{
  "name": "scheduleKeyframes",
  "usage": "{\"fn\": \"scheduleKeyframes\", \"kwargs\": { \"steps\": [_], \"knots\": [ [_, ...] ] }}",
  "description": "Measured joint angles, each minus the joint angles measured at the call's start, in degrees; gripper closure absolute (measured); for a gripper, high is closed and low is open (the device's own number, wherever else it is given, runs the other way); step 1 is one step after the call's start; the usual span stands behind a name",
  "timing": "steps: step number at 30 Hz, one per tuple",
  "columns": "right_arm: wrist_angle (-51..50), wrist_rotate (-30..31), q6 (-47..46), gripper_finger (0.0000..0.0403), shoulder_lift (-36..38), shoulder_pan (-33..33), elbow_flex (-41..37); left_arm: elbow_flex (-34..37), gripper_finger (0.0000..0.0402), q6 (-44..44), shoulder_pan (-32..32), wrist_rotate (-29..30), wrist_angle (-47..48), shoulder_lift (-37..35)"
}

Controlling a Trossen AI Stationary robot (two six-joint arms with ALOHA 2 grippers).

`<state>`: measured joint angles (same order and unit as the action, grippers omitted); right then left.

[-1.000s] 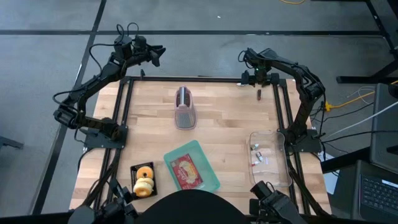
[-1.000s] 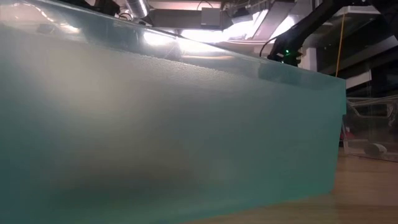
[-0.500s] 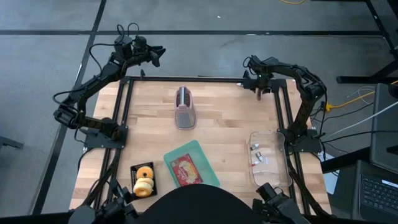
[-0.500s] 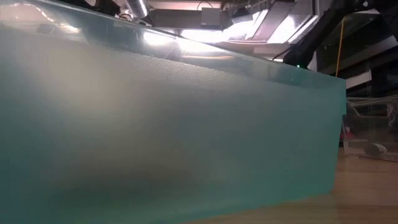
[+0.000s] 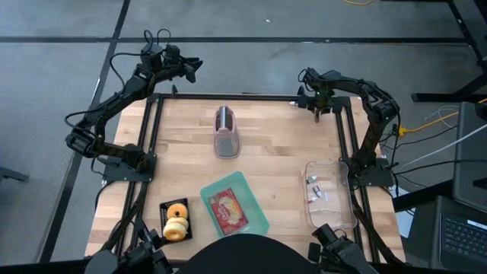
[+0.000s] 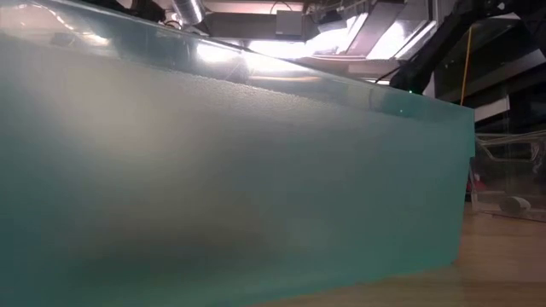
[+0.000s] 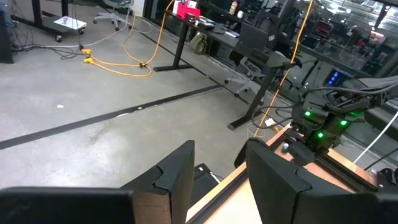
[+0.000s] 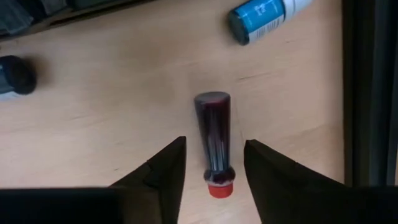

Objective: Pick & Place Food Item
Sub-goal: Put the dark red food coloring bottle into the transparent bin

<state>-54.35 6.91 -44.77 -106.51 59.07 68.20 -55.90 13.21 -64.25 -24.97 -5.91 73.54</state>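
Right end effector (image 8: 211, 165) (fingers apart) over dark red tube (image 8: 213, 132).

Pale matt wooden worktop (image 5: 266, 152); glossy dark plastic tube (image 8: 213, 132); clear plastic container (image 5: 331, 194); frosted teal plastic tray (image 5: 259, 217).

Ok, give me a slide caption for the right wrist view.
Right gripper hovers open above a dark red tube lying on the table.

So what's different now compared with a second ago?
The right gripper has come down over the small dark bottle at the table's far right corner, its fingers either side, not yet gripping. The left gripper stays raised off the far left corner. The donuts, teal tray and clear box haven't moved.
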Motion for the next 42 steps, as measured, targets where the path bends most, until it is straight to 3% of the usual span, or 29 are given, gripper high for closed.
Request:
{"fn": "scheduleKeyframes", "kwargs": {
  "steps": [8, 19, 28, 35, 42],
  "knots": [
    [-0.7, -1.9, 0.1, 0.0277, -0.1, -0.3, 0.0, 0.0, 0.0261, -0.4, 0.0, 0.0, 0.0, 0.0],
    [-3.5, -3.5, -2.4, 0.0237, -0.1, -1.6, -0.4, 0.0, 0.0261, -0.6, 0.0, 0.0, 0.0, 0.0],
    [-6.0, -6.8, -2.8, 0.0241, -0.1, -2.4, -0.4, 0.0, 0.0261, -1.2, 0.0, 0.0, 0.0, 0.0],
    [-14.4, -7.7, -1.0, 0.0233, -0.1, -3.7, -0.4, 0.0, 0.0261, -2.0, 0.0, 0.0, 0.0, 0.0],
    [-10.0, -7.3, -2.6, 0.0226, -0.2, -4.0, -2.2, 0.0, 0.0261, -3.0, 0.0, 0.0, 0.1, 0.0]
  ]
}}
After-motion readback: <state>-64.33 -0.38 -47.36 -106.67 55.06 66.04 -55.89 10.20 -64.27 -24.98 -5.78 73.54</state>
